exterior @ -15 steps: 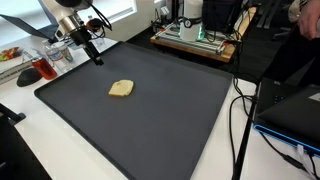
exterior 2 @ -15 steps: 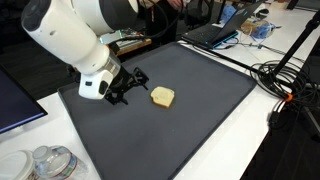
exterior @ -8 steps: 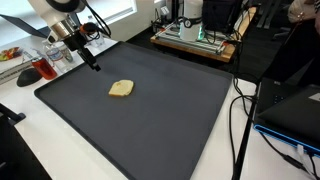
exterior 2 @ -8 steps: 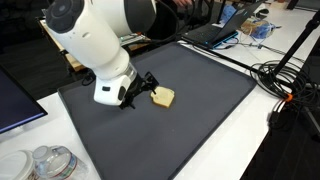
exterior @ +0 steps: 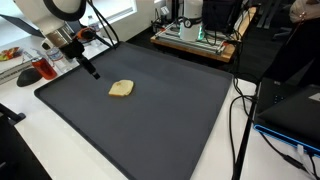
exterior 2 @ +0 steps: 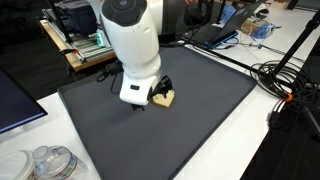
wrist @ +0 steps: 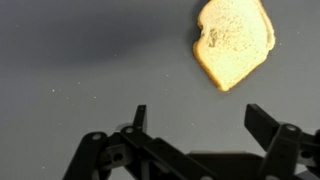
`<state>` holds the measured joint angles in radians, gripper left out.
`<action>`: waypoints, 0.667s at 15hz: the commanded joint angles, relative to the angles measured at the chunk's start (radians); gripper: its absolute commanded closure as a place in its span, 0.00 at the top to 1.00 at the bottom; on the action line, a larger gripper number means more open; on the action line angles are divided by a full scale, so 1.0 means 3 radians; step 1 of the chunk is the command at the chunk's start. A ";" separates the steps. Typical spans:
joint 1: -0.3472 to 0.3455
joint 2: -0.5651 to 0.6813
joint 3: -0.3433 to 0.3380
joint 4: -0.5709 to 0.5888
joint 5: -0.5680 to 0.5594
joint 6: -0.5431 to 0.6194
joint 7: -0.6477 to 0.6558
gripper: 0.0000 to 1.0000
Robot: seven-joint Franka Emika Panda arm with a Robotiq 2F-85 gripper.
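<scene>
A pale yellow slice of bread (exterior: 121,89) lies flat on the dark grey mat (exterior: 150,120). It shows in both exterior views (exterior 2: 166,97) and at the top right of the wrist view (wrist: 234,40). My gripper (exterior: 91,70) hangs over the mat, a short way from the bread; in an exterior view the arm partly covers the bread and the gripper (exterior 2: 158,95). In the wrist view the two black fingers (wrist: 200,120) stand apart with nothing between them. The gripper is open and empty.
The mat lies on a white table (exterior: 40,150). Red items and a clear container (exterior: 40,68) stand beside the mat. A laptop (exterior: 295,105) and cables (exterior: 240,110) lie at one side. Clear containers (exterior 2: 45,163) stand near the table corner. Electronics (exterior: 195,35) sit behind.
The arm has swung across the mat toward the bread; the gripper has kept about the same height and now hangs close beside the slice. The bread has not moved.
</scene>
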<state>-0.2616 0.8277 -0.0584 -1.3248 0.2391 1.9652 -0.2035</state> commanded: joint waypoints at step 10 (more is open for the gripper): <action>0.0488 0.0458 -0.0060 0.0934 -0.0728 -0.0625 0.0585 1.00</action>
<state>-0.1583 0.9157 -0.0620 -1.1427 0.0801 1.8433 -0.0705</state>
